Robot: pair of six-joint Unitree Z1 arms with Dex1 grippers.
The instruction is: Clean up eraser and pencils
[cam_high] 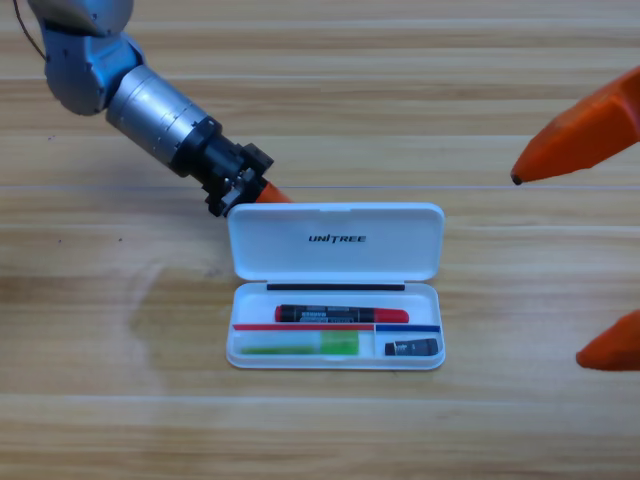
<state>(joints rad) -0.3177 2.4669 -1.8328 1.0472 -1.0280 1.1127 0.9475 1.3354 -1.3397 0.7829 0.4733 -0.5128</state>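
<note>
The white case lies open in the middle of the table, its lid raised toward the back. The red pencil with its black label lies in the case's upper compartment. Below it, the lime green pencil lies at the lower left and the small dark eraser at the lower right. My left gripper sits at the lid's upper left corner, touching or just behind its edge and partly hidden by it. My right gripper waits at the right edge, open, holding nothing.
The left arm slants in from the top left corner down to the case's lid. Bare wooden table surrounds the case on all sides.
</note>
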